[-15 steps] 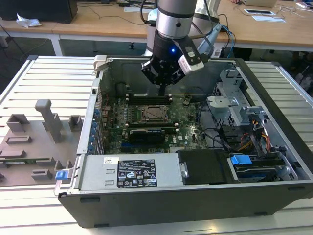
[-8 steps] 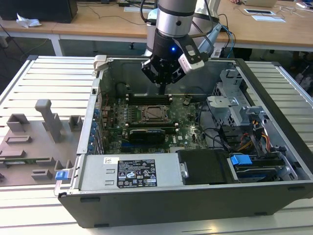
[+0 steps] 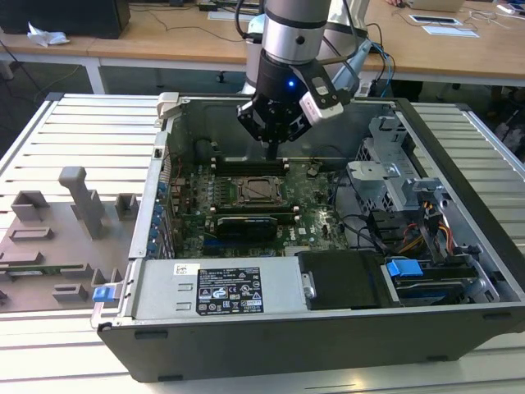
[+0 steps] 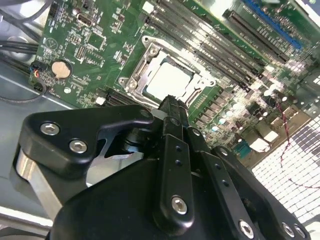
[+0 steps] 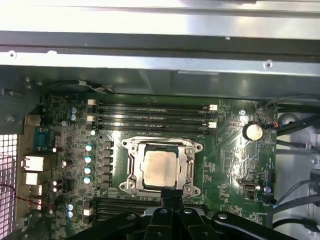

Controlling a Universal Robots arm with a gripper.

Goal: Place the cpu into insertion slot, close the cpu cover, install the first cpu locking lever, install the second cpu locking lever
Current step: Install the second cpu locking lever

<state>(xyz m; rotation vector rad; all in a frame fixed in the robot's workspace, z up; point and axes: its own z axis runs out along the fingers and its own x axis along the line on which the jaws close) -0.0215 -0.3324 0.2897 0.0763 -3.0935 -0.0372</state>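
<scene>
Cpu [image 5: 160,169] sits in the insertion slot [image 5: 131,176] on the green motherboard [image 5: 232,155], cpu cover [image 5: 189,170] down around it. My gripper [image 5: 172,195] hovers just above, fingers together, empty.

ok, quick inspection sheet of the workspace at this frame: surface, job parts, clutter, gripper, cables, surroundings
Surface: slatted metal table carrying an open computer case.
Job's things: cpu sits in the insertion slot; cpu cover lies closed around it, in both wrist views.
Clutter: grey fixture block on the exterior view's left.
Gripper: gripper hangs above the motherboard, holding nothing, fingers together.
Cables: bundle at the drive bays; more by the coin battery.
Surroundings: wooden desks behind.
</scene>
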